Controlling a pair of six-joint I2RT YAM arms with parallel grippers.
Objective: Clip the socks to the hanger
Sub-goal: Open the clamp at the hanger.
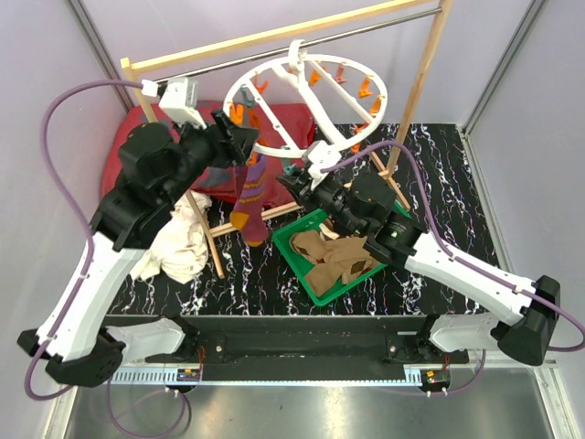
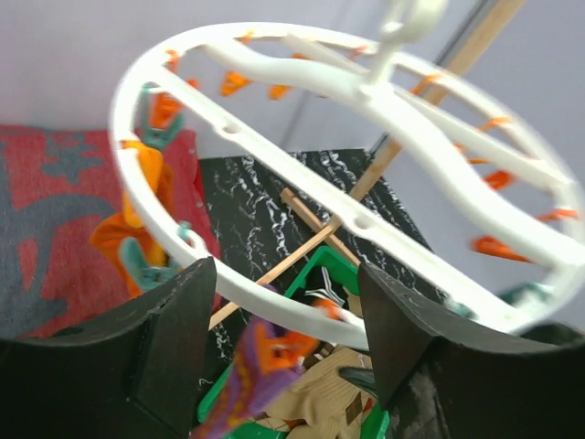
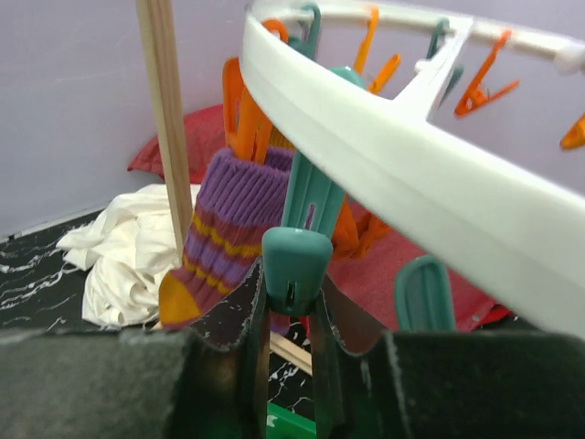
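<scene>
Clip: teal clip [image 3: 297, 261] pinched between the right gripper's [image 3: 291, 288] fingers, probably to squeeze its mouth open for a sock.
Right gripper: clenched narrowly on the clip's handle end, holding nothing else.
Purple sock: [image 3: 228, 215] cuff up, against the clip's left side, already clipped to the hanger by an orange clip.
Left gripper: [image 2: 285, 274] released and wide, holding nothing; the purple sock hangs below its fingers.
Hanger: [image 3: 384, 146] just above both grippers, hung so its clips dangle within reach.
Orange clips: on the rim, left of the left gripper.
Tray: [image 1: 306, 274] under the right gripper, brown socks [image 1: 338, 261] waiting inside.
</scene>
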